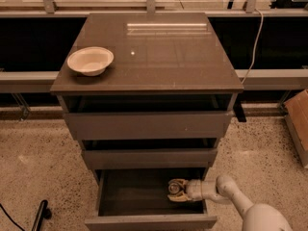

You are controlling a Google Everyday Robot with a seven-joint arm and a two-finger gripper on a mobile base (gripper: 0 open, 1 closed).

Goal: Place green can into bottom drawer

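Observation:
The bottom drawer is pulled open at the foot of the grey-brown cabinet. My gripper reaches into it from the right, low over the drawer floor near its right side. Its yellowish fingers are closed around the green can. Only the can's silver top shows between them; its sides are hidden. The white arm runs off to the lower right.
A cream bowl sits on the left of the cabinet top. The two upper drawers stand slightly open above the bottom one. A cardboard box stands at the right edge. A black wheel is on the floor at lower left.

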